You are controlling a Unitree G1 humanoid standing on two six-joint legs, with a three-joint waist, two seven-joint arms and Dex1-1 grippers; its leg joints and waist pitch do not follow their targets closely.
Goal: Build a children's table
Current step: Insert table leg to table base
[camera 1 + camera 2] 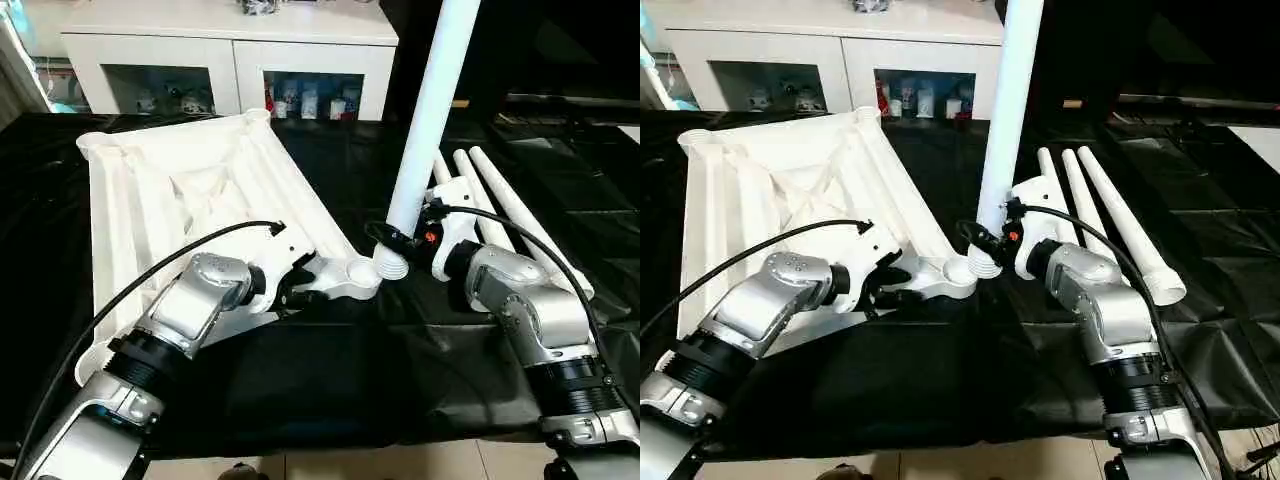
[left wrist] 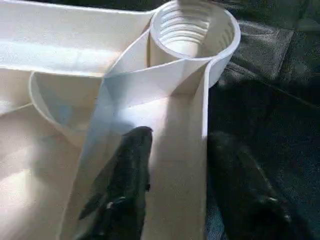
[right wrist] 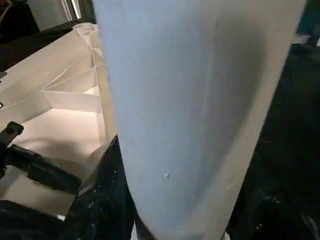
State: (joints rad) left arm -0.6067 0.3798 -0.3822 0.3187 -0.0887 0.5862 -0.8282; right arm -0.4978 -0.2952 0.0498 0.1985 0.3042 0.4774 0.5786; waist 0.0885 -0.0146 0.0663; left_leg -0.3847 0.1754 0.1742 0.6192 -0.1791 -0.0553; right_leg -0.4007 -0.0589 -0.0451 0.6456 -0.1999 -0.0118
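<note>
The children's table top [image 1: 190, 190] lies upside down on the black sheet, ribbed underside up. Its near right corner socket [image 1: 358, 271] faces up, threaded inside [image 2: 192, 30]. My left gripper [image 1: 293, 290] is open astride the rim wall just left of that socket. One finger [image 2: 125, 185] is on the inner side of the wall, the other outside over the sheet. My right gripper [image 1: 400, 240] is shut on a white leg [image 1: 432, 100] and holds it upright. The leg's ribbed lower end [image 1: 392, 265] sits right beside the socket, not in it. Three more legs [image 1: 500, 205] lie side by side at the right.
The black-sheeted table [image 1: 300, 380] carries everything; its front edge runs just below my forearms. A white cabinet with glass doors [image 1: 230, 60] stands behind it. A black cable [image 1: 150, 275] arcs over my left forearm, another over my right.
</note>
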